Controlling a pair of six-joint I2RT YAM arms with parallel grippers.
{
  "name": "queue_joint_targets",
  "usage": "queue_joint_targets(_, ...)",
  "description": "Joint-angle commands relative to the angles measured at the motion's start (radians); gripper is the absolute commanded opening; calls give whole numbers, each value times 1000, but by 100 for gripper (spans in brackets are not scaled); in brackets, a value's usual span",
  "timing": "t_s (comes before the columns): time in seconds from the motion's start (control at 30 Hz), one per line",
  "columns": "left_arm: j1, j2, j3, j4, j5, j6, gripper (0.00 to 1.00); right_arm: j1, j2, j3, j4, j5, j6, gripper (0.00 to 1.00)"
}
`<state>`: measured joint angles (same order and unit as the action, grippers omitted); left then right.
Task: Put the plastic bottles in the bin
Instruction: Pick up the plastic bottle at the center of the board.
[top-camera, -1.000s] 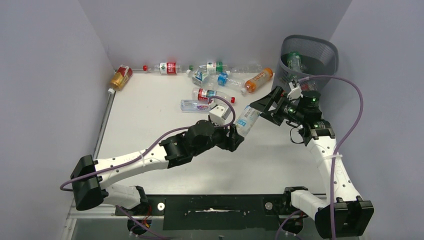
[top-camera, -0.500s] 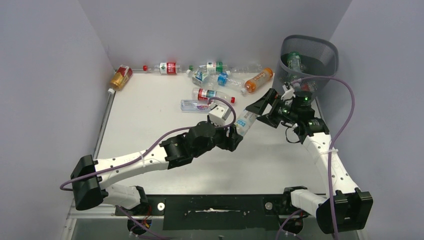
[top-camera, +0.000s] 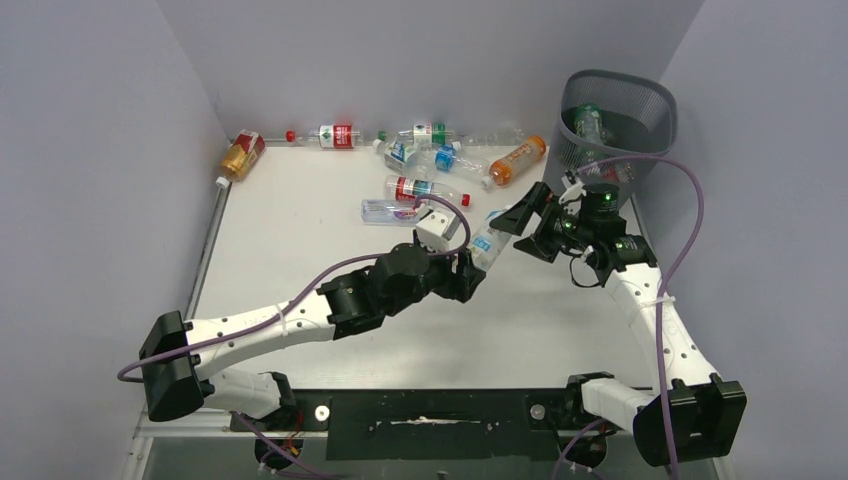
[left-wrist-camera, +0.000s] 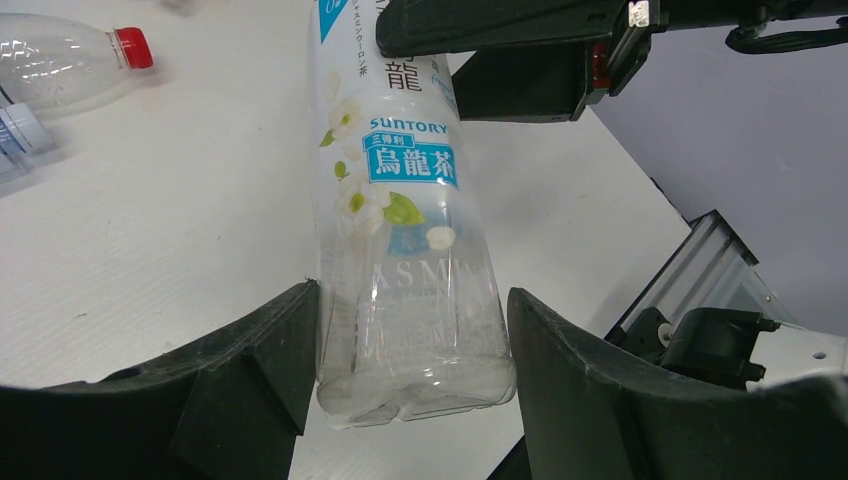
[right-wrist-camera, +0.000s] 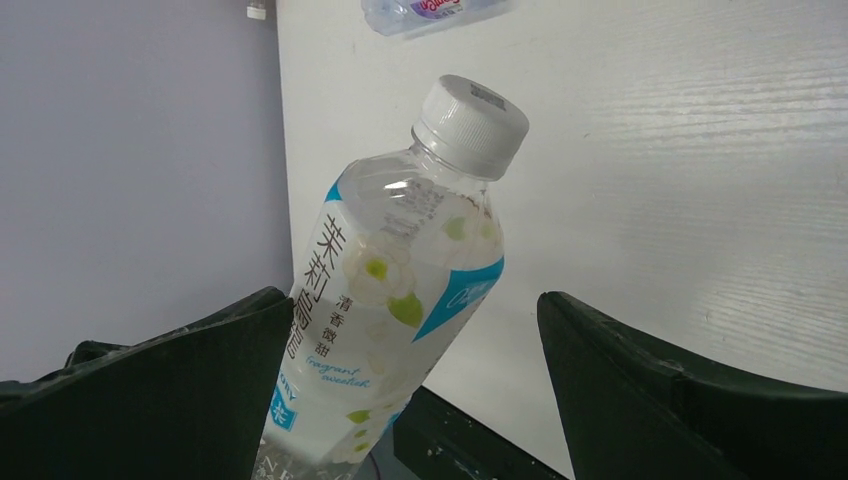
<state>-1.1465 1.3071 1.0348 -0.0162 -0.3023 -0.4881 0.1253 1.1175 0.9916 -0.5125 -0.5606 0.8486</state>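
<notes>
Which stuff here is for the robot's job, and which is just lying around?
For the job: held bottle, loose bottles by the back wall, bin.
Just there: cables, rail along the table's left edge.

tea bottle: clear, white cap, tilted, raised | other bottles: lying, far edge | bin: dark mesh, far-right
</notes>
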Motion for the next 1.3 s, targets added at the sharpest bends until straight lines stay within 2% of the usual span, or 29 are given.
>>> queue_joint_targets(0.0, -5, -39, 34, 91, 20, 4, 38, 5, 3, -8, 129, -30, 59, 98)
queue_joint_targets(0.2, -13, -27, 28, 113, 36, -10, 38, 7, 20, -11, 194, -58, 101, 99)
queue_joint_targets(0.33, -15, -9, 30, 116, 46, -12, 39, 6, 18, -6, 222, -67, 108, 86)
queue_joint_targets(0.47, -15, 5, 33, 106, 36, -18, 44, 6, 19, 34, 193, -57, 81, 74)
queue_joint_targets(0.73, -4, 49, 74, 26, 0, -34, 65, 3, 44, 163, 88, -3, -4, 62)
queue_joint_targets(0.8, 5, 53, 82, 9, -4, -39, 73, -3, 52, 192, 65, 7, -23, 60)
queue_joint_targets(0.83, 10, 51, 87, -1, -5, -42, 80, -7, 58, 205, 54, 9, -35, 59)
queue_joint_targets(0.87, 17, 46, 91, -13, -7, -45, 84, -16, 64, 220, 42, 12, -47, 59)
queue_joint_targets(1.1, 90, -35, 126, -91, 21, -65, 85, -170, 122, 325, -21, -35, -125, 58)
queue_joint_targets(1.27, 150, -95, 142, -140, 30, -67, 86, -275, 202, 519, -88, -12, -182, 58)
